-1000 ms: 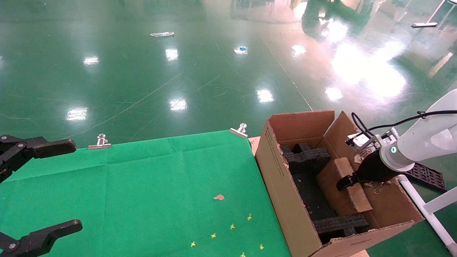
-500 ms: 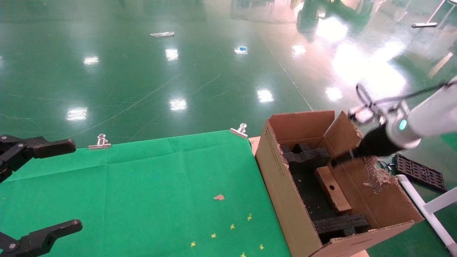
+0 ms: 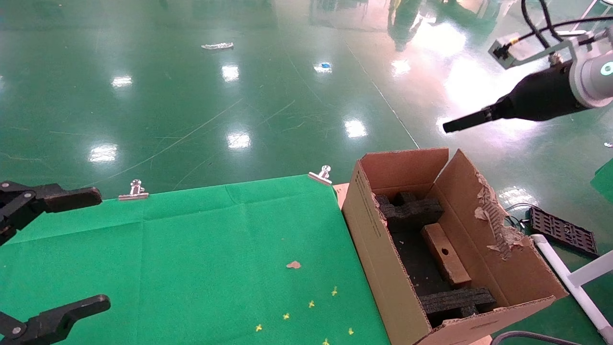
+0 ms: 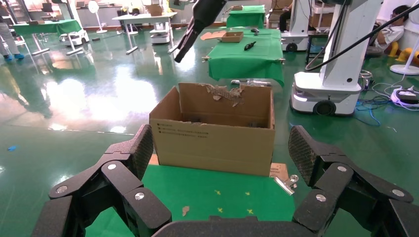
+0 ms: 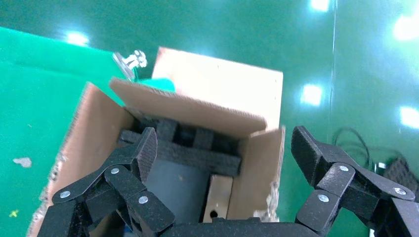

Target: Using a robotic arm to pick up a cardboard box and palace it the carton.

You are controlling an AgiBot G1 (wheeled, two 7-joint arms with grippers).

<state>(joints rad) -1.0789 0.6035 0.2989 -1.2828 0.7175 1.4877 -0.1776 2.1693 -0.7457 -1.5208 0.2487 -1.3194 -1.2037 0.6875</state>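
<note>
The slim brown cardboard box point(image 3: 445, 254) stands on its long edge inside the carton point(image 3: 376, 249), hole side up, between two black foam inserts and next to the torn right wall. It also shows in the right wrist view point(image 5: 218, 196). The robotic arm point(image 3: 595, 72), white with a teal ring, holds my right gripper point(image 3: 452, 127) high above the carton's far right corner, open and empty point(image 5: 225, 148). My left gripper point(image 3: 91, 249) is open and empty over the green cloth at the far left point(image 4: 222, 148), facing the carton point(image 4: 212, 143).
A green cloth point(image 3: 191, 249) covers the table, held by two metal clips point(image 3: 134, 189) point(image 3: 322, 175). A cardboard scrap point(image 3: 293, 264) and small yellow marks lie on it. A black grid part point(image 3: 564, 235) and white pipe frame point(image 3: 574, 282) are right of the carton.
My right gripper let go of the cardboard box inside the carton and rose up and to the right, out of it. The box now rests on its edge. The left arm has not moved.
</note>
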